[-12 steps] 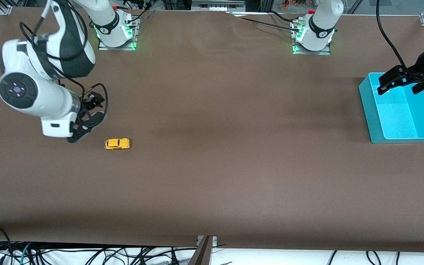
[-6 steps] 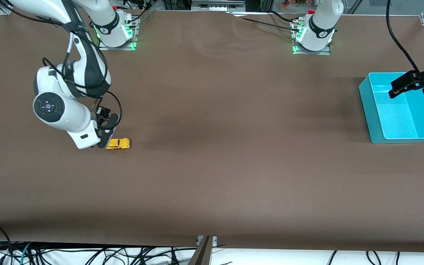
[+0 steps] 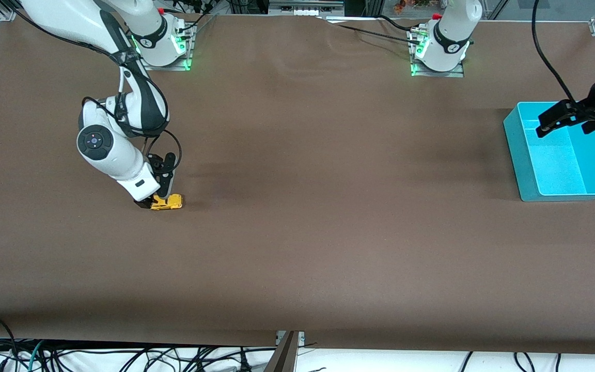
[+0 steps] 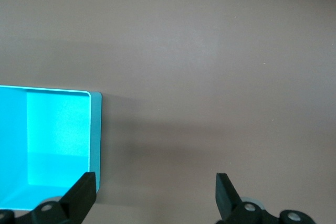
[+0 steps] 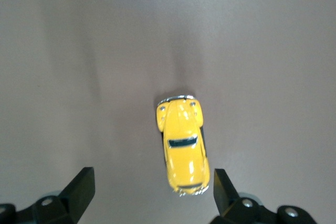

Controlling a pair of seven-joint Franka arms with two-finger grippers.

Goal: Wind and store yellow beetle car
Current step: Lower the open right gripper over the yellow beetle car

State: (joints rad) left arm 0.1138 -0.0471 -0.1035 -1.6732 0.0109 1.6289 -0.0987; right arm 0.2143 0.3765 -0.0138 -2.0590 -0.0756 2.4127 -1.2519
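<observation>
Entry, single moment. The yellow beetle car (image 3: 167, 202) stood on its wheels on the brown bench (image 3: 297, 232), toward the right arm's end and well apart from the turquoise bin (image 3: 527, 170), which sat at the left arm's end. In the front view the car lay at about 9 o'clock from the bench's middle, the bin at about 3 o'clock.

The right gripper (image 3: 154, 202) was low over the car's rear part, a black finger partly hiding that end from the front camera. Most of the car's length showed past the finger. In the right wrist view the car (image 5: 182, 145) lay lengthwise between the two dark fingertips (image 5: 80, 188), nearer to one than the other. The jaws were spread wide, with bare bench showing on each side of the car. No contact between fingertips and car could be seen.

The left gripper (image 3: 568, 118) hung over the bin's wall that lies toward the robots' bases. Its jaws were spread too, with nothing between them. In the left wrist view one fingertip (image 4: 81, 196) lay over the bin's rim (image 4: 95, 135) and the other over bare bench. The part of the bin's inside that showed held nothing. The left arm was moving.
</observation>
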